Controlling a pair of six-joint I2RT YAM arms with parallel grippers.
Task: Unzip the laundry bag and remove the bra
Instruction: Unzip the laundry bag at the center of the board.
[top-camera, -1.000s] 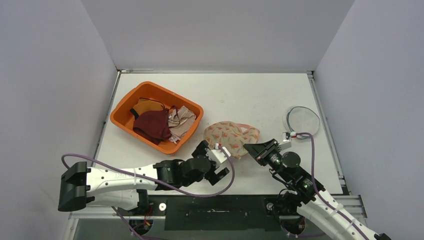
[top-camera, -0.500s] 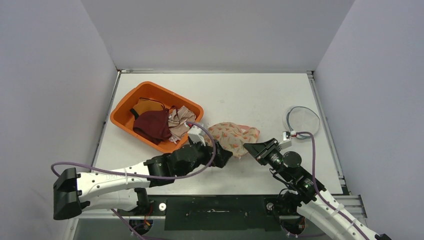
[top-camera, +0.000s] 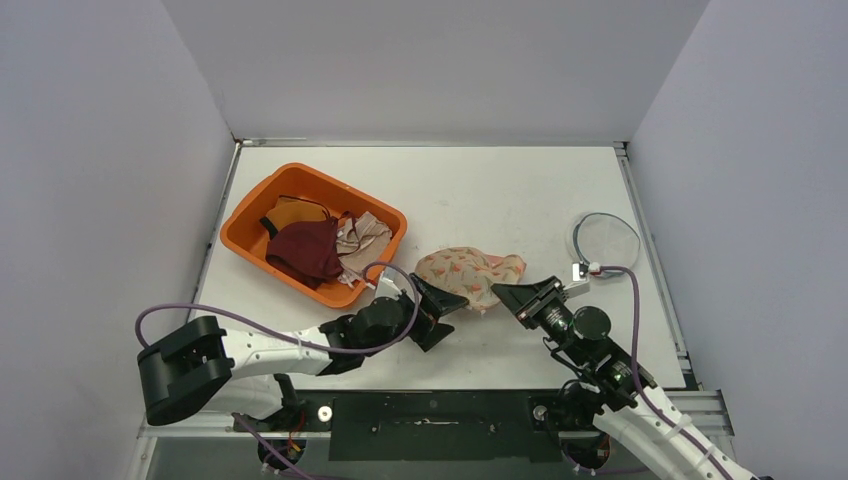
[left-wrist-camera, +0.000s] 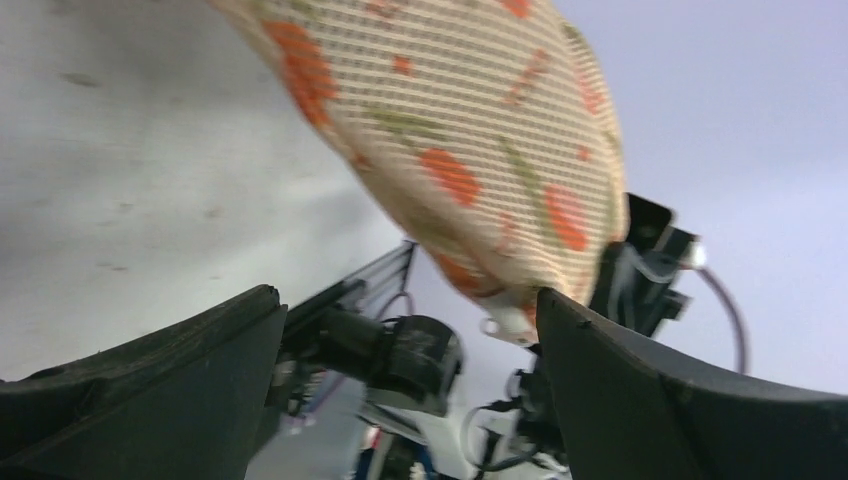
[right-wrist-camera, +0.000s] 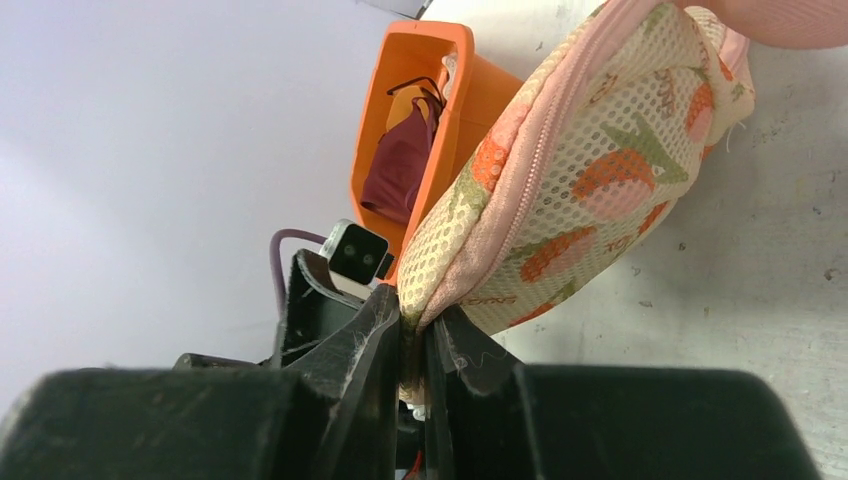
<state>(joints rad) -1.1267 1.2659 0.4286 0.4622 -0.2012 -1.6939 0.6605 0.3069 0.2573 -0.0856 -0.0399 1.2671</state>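
Strawberry-print peach mesh laundry bag (top-camera: 470, 270) on white table (top-camera: 500, 190), centre. My right tool (top-camera: 497, 292) clenched on its near corner. Left tool (top-camera: 447, 318) spread wide, empty, just beside bag. I judge bag light, floppy, snag-prone. Best hold: pink zipper seam (right-wrist-camera: 570, 100). Pull tab not found.

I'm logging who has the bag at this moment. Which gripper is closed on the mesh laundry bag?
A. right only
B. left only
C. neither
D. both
A: the right gripper is pinched shut on a corner of the laundry bag, while the left gripper stands wide open next to it.
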